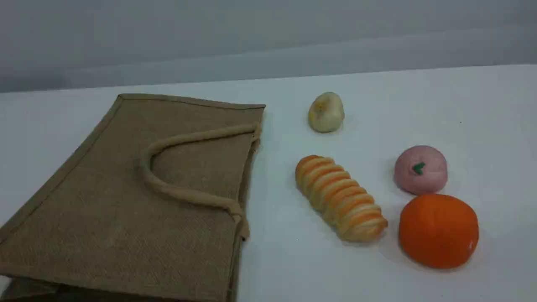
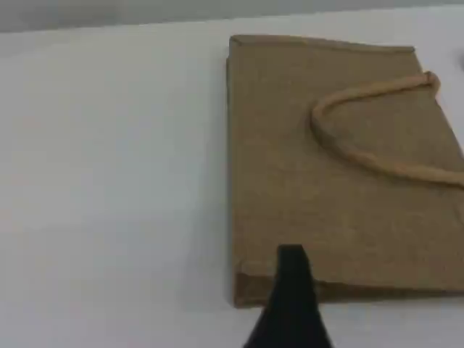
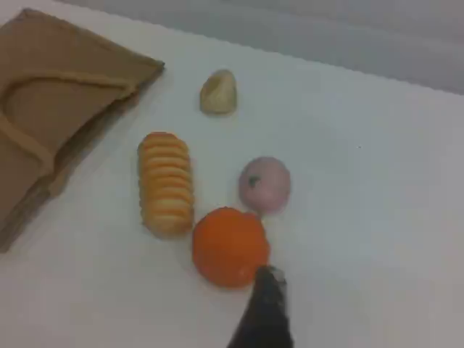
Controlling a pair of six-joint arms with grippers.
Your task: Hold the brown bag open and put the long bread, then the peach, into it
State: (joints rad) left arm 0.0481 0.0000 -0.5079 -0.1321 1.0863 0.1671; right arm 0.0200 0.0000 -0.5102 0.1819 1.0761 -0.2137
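the brown bag (image 1: 126, 197) lies flat on the white table (image 1: 461, 105), on the left of the scene view, its mouth edge facing the food and its rope handle (image 1: 184, 193) looped across the top panel. just right of the bag lies the long bread (image 1: 340, 197), slanted, clear of the fabric. further right sits the peach (image 1: 420, 169) (green leaf mark up), with the orange ball (image 1: 438, 230) just beside it, nearer the camera. a small pale bun (image 1: 326, 112) rests apart, toward the far side. the left gripper (image 2: 291, 304) hangs high, short of the bag, the right gripper (image 3: 262, 312) high, well short of the orange ball; both stand wide apart, holding nothing.
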